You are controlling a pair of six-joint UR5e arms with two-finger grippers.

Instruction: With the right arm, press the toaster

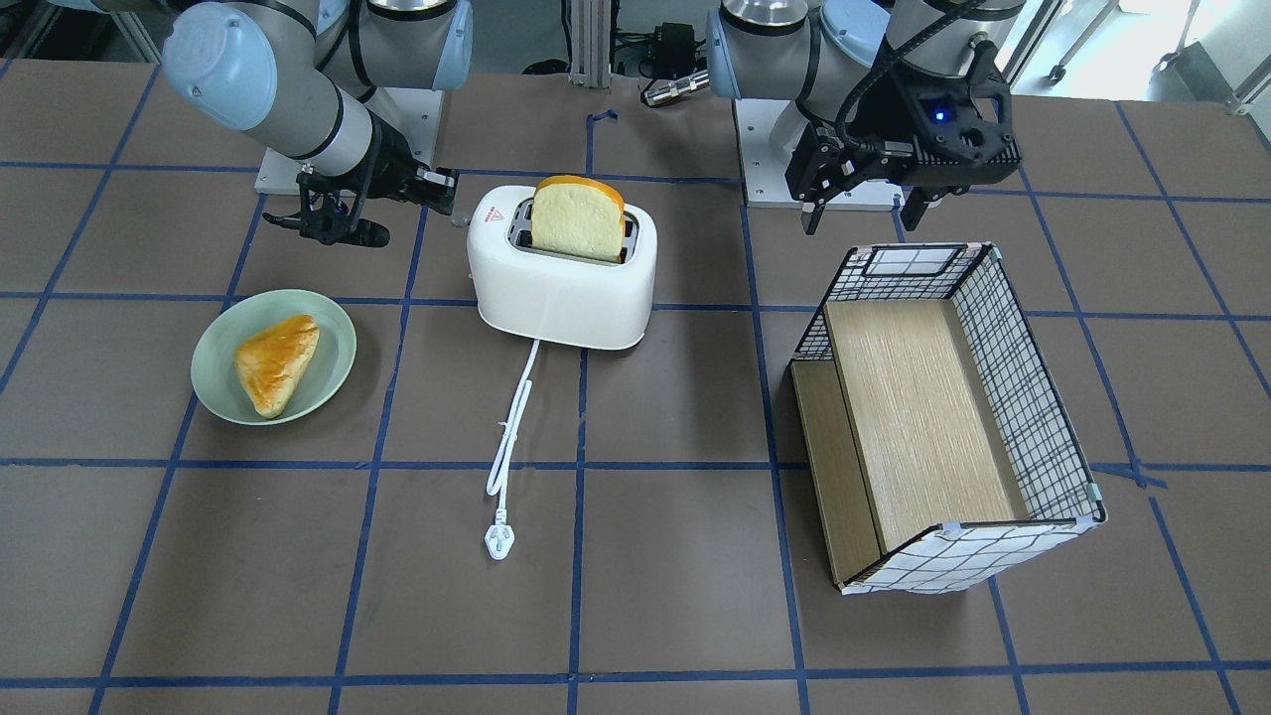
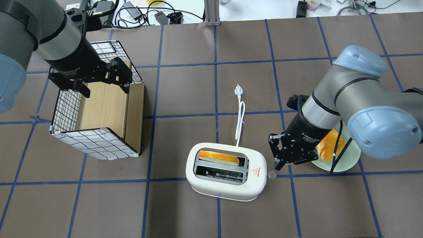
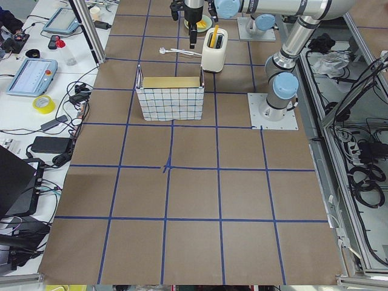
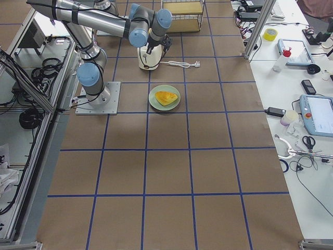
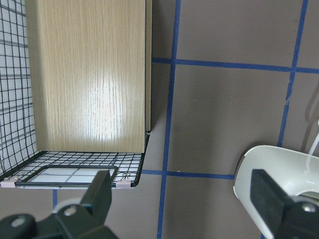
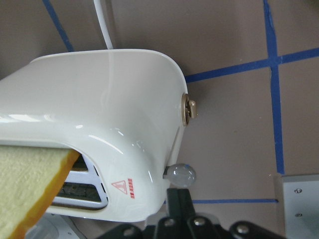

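The right gripper [image 2: 277,164] is holding its jaws pressed together, its tips sitting just beside the clear lever knob [image 6: 182,175] at the toaster's 3 o'clock end in the overhead view; I cannot tell whether they are touching it. The toaster [image 2: 224,193] is standing mid-table with a bread slice [image 2: 218,156] poking from its far slot and its cord [image 2: 240,122] trailing toward 12 o'clock. Farther out at 3 o'clock, a green plate [image 2: 350,162] is carrying a pastry [image 2: 325,148]. At 10 o'clock the left gripper [image 2: 105,84] is hanging over the grid-patterned box [image 2: 96,145], jaws spread and empty.
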